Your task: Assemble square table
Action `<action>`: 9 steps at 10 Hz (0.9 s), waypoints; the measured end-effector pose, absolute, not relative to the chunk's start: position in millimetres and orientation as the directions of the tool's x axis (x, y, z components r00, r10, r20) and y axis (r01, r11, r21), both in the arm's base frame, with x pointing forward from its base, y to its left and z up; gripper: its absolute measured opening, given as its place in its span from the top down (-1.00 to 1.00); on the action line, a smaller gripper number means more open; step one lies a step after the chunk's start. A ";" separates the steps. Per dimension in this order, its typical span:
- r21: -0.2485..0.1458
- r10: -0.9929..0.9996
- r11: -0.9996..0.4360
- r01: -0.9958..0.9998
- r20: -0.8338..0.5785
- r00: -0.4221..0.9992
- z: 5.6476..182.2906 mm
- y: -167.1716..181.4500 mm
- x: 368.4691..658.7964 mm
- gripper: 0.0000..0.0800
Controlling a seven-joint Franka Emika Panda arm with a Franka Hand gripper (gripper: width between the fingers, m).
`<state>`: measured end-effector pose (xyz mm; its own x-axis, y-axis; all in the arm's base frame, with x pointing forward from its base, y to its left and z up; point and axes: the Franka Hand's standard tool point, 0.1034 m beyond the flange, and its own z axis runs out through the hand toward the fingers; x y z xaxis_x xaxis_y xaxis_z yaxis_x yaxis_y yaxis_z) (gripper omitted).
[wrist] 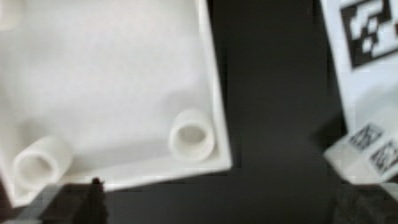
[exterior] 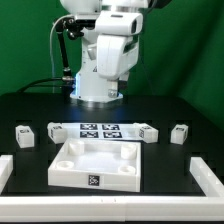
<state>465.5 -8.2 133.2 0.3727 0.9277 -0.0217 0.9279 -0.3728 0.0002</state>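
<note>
The square table's white slab [exterior: 92, 163] lies near the table's front, rim up, with a tag on its near wall. In the wrist view a corner of the slab [wrist: 107, 90] shows two round sockets. Small white tagged leg blocks stand behind it: one at the exterior view's left [exterior: 25, 135], one at its right [exterior: 180, 133], and two at the ends of the marker board [exterior: 100, 129]. One tagged block [wrist: 365, 152] shows in the wrist view. The gripper [wrist: 222, 205] hangs open above the slab's edge, with nothing between its dark fingers [wrist: 84, 200].
The arm [exterior: 120, 45] stands at the back centre, over the black tabletop [exterior: 160, 110]. Long white border rails lie at the exterior view's left [exterior: 5, 170], right [exterior: 208, 175] and along the front [exterior: 100, 212]. A tag of the marker board [wrist: 365, 35] shows in the wrist view.
</note>
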 end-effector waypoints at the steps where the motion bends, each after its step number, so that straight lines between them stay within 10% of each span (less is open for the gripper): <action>1: 0.002 0.929 -0.371 0.929 -0.021 0.371 134.1 -7.1 467.0 -0.62; 4: 0.110 0.971 -0.240 0.964 0.013 0.240 118.4 -11.8 470.0 -0.62; 9: 0.069 0.964 -0.267 0.961 0.017 0.266 62.5 -20.7 460.0 -0.62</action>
<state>460.0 -20.7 62.5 0.2664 0.9637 0.0169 0.9612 -0.2669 0.0692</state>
